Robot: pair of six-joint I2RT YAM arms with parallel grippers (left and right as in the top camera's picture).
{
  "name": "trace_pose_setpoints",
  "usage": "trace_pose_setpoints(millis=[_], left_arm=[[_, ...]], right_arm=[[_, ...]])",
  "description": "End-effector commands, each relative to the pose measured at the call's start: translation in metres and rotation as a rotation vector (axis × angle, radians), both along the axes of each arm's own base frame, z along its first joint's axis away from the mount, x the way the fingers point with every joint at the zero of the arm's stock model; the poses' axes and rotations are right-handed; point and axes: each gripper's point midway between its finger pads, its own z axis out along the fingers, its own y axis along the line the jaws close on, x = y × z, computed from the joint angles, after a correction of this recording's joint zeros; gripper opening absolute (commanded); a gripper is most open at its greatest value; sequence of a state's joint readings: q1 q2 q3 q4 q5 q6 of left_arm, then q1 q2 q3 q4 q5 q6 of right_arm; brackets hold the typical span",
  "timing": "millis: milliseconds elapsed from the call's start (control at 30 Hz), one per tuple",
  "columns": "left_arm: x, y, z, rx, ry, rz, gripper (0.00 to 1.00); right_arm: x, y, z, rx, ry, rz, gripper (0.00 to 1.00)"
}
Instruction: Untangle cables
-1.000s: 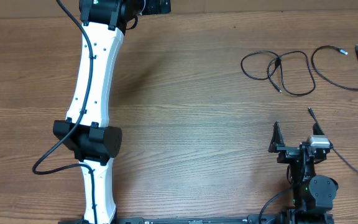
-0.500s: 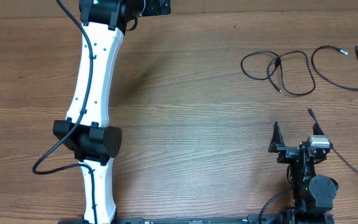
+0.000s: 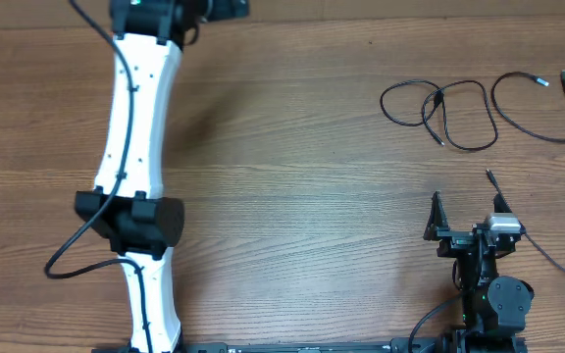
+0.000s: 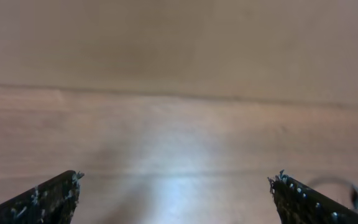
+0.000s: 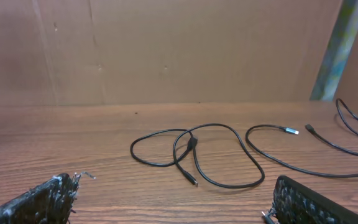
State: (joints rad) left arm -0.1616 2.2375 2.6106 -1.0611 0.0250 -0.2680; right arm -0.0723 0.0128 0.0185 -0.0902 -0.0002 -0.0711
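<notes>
Left arm has slid a touch toward 9 o'clock; right arm hasn't budged. Left gripper and right gripper both gape wide, holding nothing. Your cables lie at 2 o'clock on the table: one crossed loop, with a loose strand beside it. The right gripper faces them from 5 o'clock, likely staged for your first pick.

The left arm has long white shells dotted with small screws, joined by a black elbow. A thick black wire runs along it. The right arm is mostly black, with a silver block and a green light. The left claw and right claw have black fingers with whitish, scuffed tips.
</notes>
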Motion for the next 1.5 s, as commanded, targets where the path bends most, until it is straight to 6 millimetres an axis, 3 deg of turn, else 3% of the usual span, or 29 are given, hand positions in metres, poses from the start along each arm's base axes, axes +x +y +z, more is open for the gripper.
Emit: trace_pose_setpoints(millis=[0, 167, 467, 600, 767, 933, 1033, 1067, 1100, 1267, 1467], left_arm=[[-0.032, 0.042, 0.094, 0.092, -0.200, 0.032, 1.00], [-0.090, 0.058, 0.149, 0.258, -0.279, -0.056, 1.00], [-0.242, 0.061, 0.222, 0.256, -0.372, -0.115, 1.00], [-0.297, 0.066, 0.241, 0.278, -0.436, -0.119, 1.00], [-0.336, 0.070, 0.244, 0.326, -0.513, -0.133, 1.00], [-0.352, 0.073, 0.217, 0.335, -0.597, -0.112, 0.99], [-0.349, 0.074, 0.182, 0.351, -0.658, -0.100, 1.00], [-0.345, 0.074, 0.160, 0.351, -0.700, -0.089, 1.00], [-0.343, 0.074, 0.153, 0.351, -0.713, -0.085, 1.00], [-0.323, 0.077, 0.081, 0.343, -0.859, -0.034, 1.00], [-0.317, 0.076, 0.010, 0.177, -1.022, 0.034, 1.00]], right_arm=[[0.000, 0.000, -0.001, 0.007, -0.005, 0.000, 1.00], [0.000, 0.000, -0.001, 0.007, -0.006, 0.000, 1.00], [0.000, 0.000, -0.001, 0.007, -0.006, 0.000, 1.00], [0.000, 0.000, -0.001, 0.007, -0.006, 0.000, 1.00], [0.000, 0.000, -0.001, 0.007, -0.006, 0.000, 1.00], [0.000, 0.000, -0.001, 0.007, -0.005, 0.000, 1.00], [0.000, 0.000, -0.001, 0.007, -0.005, 0.000, 1.00], [0.000, 0.000, -0.001, 0.007, -0.006, 0.000, 1.00], [0.000, 0.000, -0.001, 0.007, -0.005, 0.000, 1.00], [0.000, 0.000, -0.001, 0.007, -0.006, 0.000, 1.00], [0.000, 0.000, -0.001, 0.007, -0.006, 0.000, 1.00]])
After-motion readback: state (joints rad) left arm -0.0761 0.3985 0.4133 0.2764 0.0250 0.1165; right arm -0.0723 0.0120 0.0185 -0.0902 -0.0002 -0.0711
